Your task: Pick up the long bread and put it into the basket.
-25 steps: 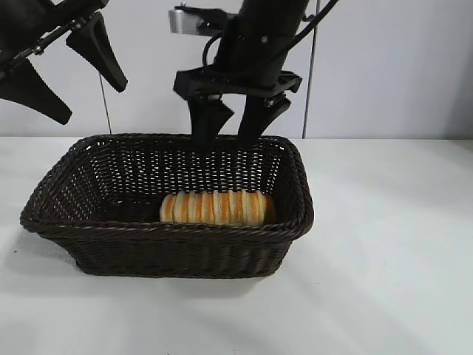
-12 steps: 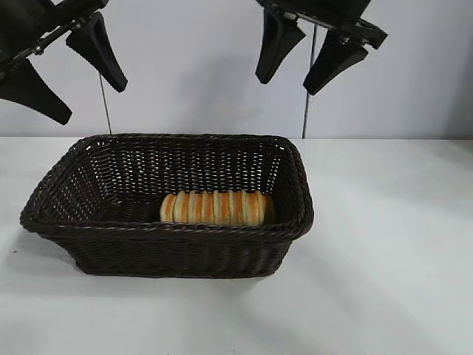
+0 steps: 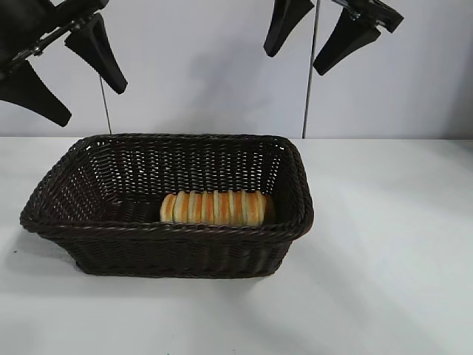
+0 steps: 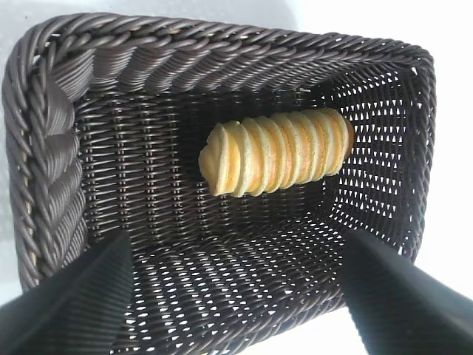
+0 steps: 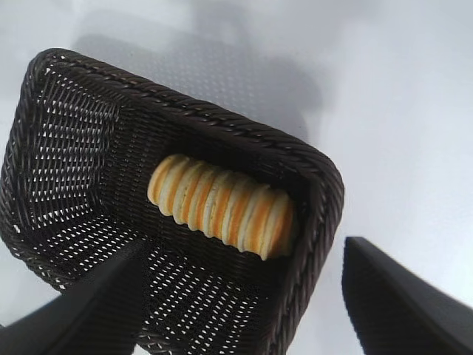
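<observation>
The bread [image 3: 215,208] lies on its side on the floor of the basket [image 3: 111,240], in the half toward the exterior camera's right, close along the near wall, its ridges running crosswise and its long axis along the basket's length. In the left wrist view the bread [image 4: 275,151] lies free on the weave, nothing touching it, with bare basket floor [image 4: 140,170] beside it; in the right wrist view the bread [image 5: 220,205] sits close to one corner of the basket [image 5: 66,148], one end almost against the short wall. The basket stands on the white surface [image 3: 384,244], with a pale wall behind. The right hand [image 3: 310,29] hangs high above the basket's far right corner, at the top edge of the exterior view, its two dark fingers [image 3: 347,44] spread apart and holding nothing; the same fingers [image 5: 399,296] frame the right wrist view with a wide gap between them. The left hand [image 3: 70,70] hangs above and beyond the basket's left end, well clear of the rim, also spread wide and empty, its fingers [image 4: 66,303] apart on either side of the left wrist view looking down into the basket.
</observation>
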Controlling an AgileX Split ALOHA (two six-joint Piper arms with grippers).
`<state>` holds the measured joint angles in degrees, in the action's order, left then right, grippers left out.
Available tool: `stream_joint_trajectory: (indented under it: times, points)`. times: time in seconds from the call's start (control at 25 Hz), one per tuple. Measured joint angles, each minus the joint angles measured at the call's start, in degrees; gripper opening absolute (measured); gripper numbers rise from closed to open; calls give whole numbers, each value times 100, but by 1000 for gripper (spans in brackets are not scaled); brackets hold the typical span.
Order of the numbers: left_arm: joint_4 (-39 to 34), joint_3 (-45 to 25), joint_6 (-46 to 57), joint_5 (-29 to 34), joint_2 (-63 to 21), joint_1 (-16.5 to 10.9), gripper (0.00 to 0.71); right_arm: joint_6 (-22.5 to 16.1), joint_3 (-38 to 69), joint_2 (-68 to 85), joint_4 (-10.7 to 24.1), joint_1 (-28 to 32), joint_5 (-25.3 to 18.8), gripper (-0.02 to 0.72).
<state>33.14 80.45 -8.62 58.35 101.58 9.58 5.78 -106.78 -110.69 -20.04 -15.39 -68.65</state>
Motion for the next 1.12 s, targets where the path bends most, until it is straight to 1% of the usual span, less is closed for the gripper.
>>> stream_joint_trajectory:
  times: [0.12, 0.4, 1.12]
  points:
    - [0, 0, 0, 0, 0, 0, 564, 43, 83, 0, 11, 0, -88, 527]
    - [0, 0, 0, 0, 0, 0, 564, 110, 508, 0, 29, 0, -88, 527]
    - [0, 0, 0, 0, 0, 0, 564, 131, 512, 0, 29, 0, -82, 527]
